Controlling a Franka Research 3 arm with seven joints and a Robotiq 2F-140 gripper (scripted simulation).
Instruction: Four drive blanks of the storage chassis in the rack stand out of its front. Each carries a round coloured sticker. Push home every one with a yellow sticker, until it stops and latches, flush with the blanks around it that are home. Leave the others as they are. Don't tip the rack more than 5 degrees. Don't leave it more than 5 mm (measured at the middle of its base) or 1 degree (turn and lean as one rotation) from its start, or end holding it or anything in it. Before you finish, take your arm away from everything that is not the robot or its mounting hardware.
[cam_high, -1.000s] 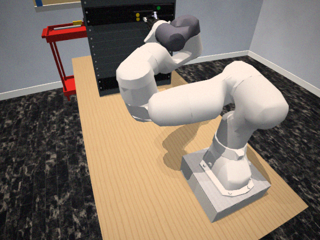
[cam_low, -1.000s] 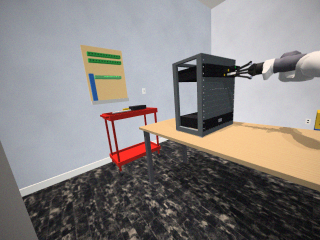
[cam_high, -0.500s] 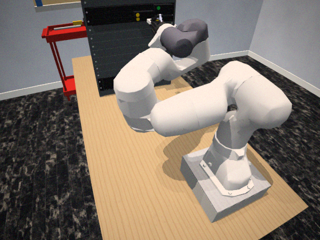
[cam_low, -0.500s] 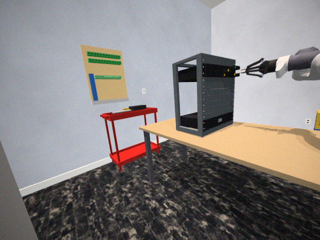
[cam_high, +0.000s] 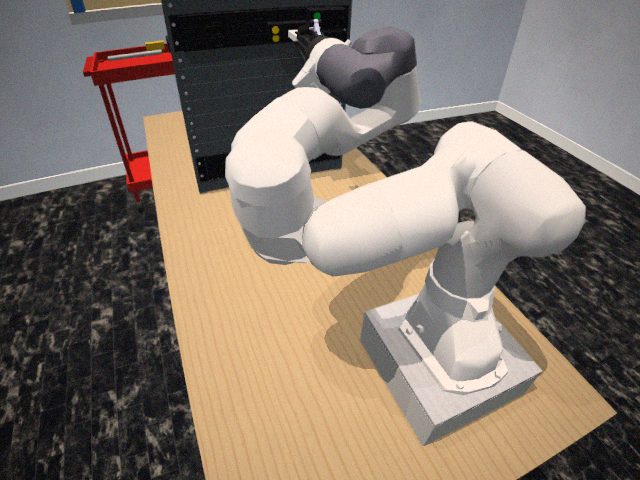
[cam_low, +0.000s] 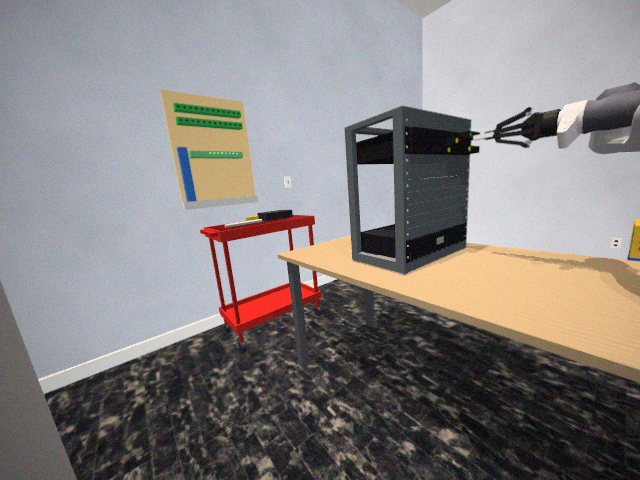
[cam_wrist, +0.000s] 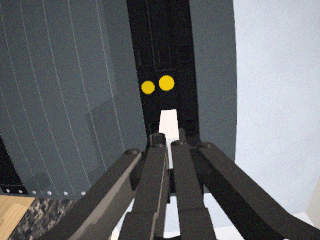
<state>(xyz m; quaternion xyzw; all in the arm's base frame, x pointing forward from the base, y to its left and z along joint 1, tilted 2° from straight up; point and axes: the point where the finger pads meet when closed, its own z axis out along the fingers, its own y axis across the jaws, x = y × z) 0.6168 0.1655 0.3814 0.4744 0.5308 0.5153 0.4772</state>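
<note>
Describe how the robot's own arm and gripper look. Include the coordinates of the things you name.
The arm (cam_high: 361, 227) (cam_low: 615, 121) has smooth, rounded white segments with a dark purple-grey section near the wrist. The gripper (cam_high: 293, 35) (cam_low: 476, 137) (cam_wrist: 169, 121) is black, with slim linkage fingers and pale, blocky tips. The arm carries no visible sleeve or loose cable.

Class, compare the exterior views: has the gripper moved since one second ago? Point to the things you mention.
Yes. The gripper (cam_high: 293, 35) (cam_low: 478, 137) (cam_wrist: 169, 121) has drawn away from the rack (cam_low: 399, 196), rightward in the exterior view; its tips now sit beyond the rack's front right edge.
</note>
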